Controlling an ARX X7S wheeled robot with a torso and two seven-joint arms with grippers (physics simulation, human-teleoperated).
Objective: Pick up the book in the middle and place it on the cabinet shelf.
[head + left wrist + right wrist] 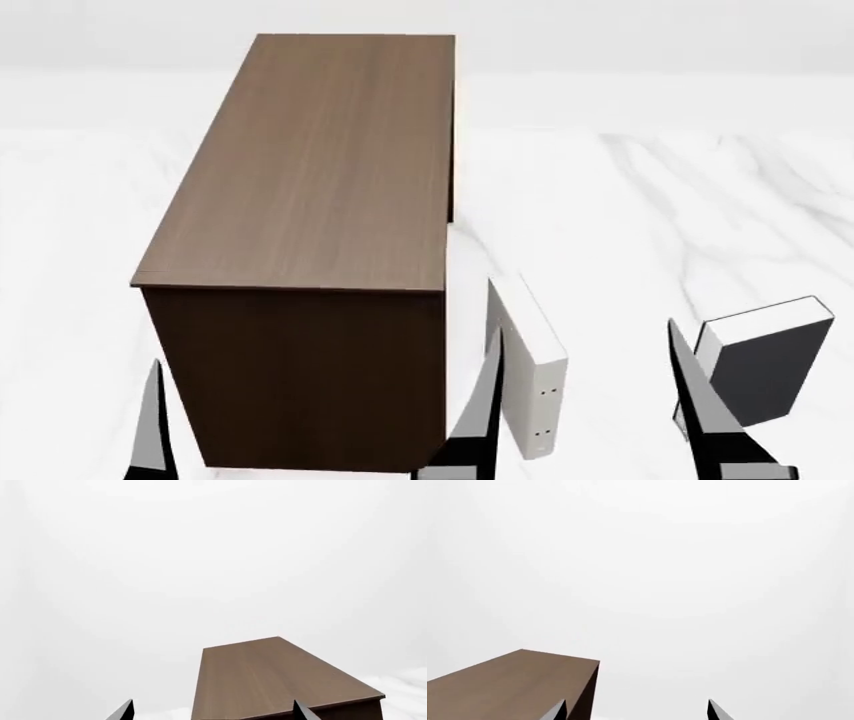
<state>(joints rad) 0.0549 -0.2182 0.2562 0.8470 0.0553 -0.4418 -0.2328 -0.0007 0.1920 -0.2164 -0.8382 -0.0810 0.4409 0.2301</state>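
Observation:
The charcoal book (767, 372), with white page edges on top, stands upright on the marble floor at the lower right. The dark-brown cabinet (320, 180), with a lighter flat top, stands left of centre; it also shows in the left wrist view (273, 680) and the right wrist view (507, 687). My right gripper (587, 405) is open and empty, and the charcoal book is just outside its right finger (697, 400). My left gripper (213, 711) is open and empty in front of the cabinet. Only its right finger (152, 425) shows in the head view.
An off-white book with small spine dots (534, 365) stands upright beside the cabinet's right front corner, close to my right gripper's left finger (483, 400). White marble floor (627, 200) stretches behind and to the right of the books.

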